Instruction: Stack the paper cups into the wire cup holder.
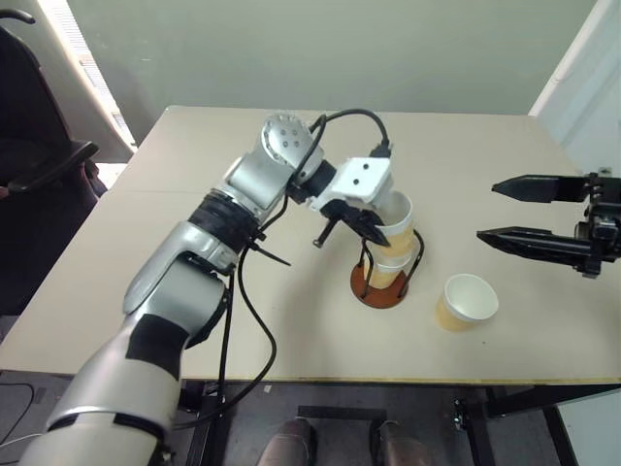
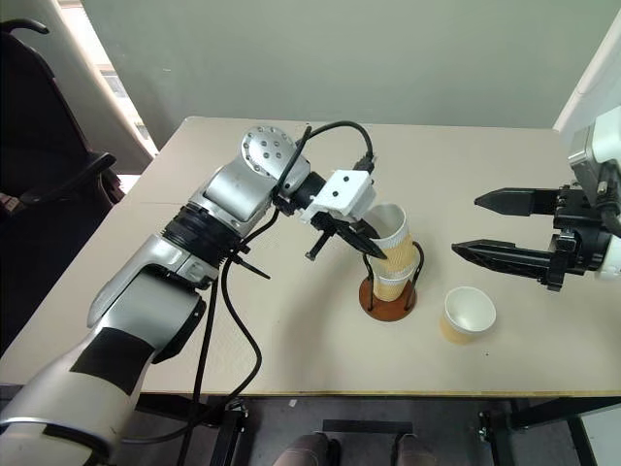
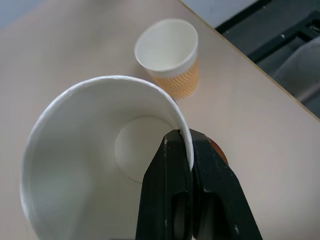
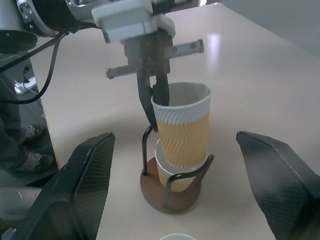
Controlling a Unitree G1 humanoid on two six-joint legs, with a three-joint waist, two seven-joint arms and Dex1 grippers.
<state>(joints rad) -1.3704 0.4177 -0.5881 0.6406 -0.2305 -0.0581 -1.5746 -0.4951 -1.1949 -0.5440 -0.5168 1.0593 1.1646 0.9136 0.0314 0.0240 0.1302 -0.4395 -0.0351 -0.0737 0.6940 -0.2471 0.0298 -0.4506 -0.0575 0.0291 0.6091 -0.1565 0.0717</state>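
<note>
My left gripper [image 1: 374,228] is shut on the rim of a tan-yellow paper cup [image 1: 396,219], one finger inside the cup and one outside. That cup is tilted slightly and its lower part sits inside a second paper cup [image 1: 388,273], which stands in the wire cup holder [image 1: 374,291] with its reddish-brown base and black wire loops. A third paper cup [image 1: 467,301] stands upright on the table to the right of the holder. My right gripper [image 1: 488,212] hovers further right, above the table, open with nothing between its fingers [image 4: 95,165].
The beige table [image 1: 291,340] has its front edge close below the holder. A black chair [image 1: 39,165] stands off the table's left side. A black cable [image 1: 243,320] hangs from my left arm.
</note>
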